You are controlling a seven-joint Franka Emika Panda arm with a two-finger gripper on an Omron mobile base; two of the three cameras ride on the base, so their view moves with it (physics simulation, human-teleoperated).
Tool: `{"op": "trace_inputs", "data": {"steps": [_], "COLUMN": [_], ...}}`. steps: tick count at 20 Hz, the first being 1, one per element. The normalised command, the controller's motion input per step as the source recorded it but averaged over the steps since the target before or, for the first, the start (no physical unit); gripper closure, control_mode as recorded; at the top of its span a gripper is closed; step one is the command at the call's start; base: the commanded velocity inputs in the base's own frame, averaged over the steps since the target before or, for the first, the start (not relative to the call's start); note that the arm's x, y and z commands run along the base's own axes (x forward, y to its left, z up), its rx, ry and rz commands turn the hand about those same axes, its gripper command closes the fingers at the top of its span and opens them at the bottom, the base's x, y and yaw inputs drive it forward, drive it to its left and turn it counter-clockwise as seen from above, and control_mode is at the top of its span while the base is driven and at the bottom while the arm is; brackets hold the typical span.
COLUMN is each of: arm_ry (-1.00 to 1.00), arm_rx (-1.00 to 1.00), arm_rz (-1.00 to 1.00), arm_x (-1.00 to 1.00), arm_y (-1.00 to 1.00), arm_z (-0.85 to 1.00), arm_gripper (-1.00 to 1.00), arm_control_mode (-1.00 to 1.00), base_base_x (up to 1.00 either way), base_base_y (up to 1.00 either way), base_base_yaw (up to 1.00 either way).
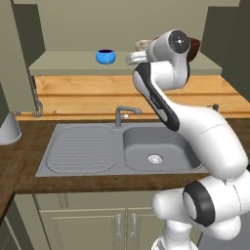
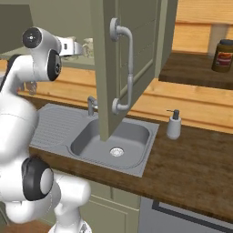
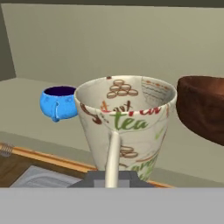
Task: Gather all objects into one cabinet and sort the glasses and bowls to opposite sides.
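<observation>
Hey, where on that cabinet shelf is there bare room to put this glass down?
The widest bare patch of the shelf lies left of the blue bowl, up to the cabinet's side wall. A narrower strip lies between the blue bowl and the held glass. The right end is crowded: the brown bowl sits close beside the glass.

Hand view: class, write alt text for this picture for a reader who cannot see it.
A cream glass with printed tea lettering sits close up, gripped at its handle by the shut gripper. Behind it on the pale cabinet shelf stand a small blue bowl to the left and a large dark brown bowl to the right.
</observation>
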Motion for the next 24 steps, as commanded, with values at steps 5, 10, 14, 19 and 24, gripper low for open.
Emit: {"op": "trace_inputs", "data": {"steps": [5,10,14,19,24], "arm_ry": [0.0,0.0,0.0,0.0,0.0], "arm_rx": [0.0,0.0,0.0,0.0,0.0], "arm_rz": [0.08,0.08,0.05,0.04,0.05], "arm_x": [0.38,0.46,0.44,0.47,0.28], "arm_y": [0.0,0.0,0.0,0.01,0.02], "arm_z": [-0.05,-0.19,-0.14,-0.08,-0.02], "arm_gripper": [1.0,1.0,1.0,1.0,1.0], "arm_control_mode": [-1.0,-1.0,-1.0,-1.0,-1.0], "base_base_x": [0.0,0.0,0.0,0.0,0.0], "base_base_y": [0.0,0.0,0.0,0.0,0.0], "base_base_yaw": [0.0,0.0,0.0,0.0,0.0]}}
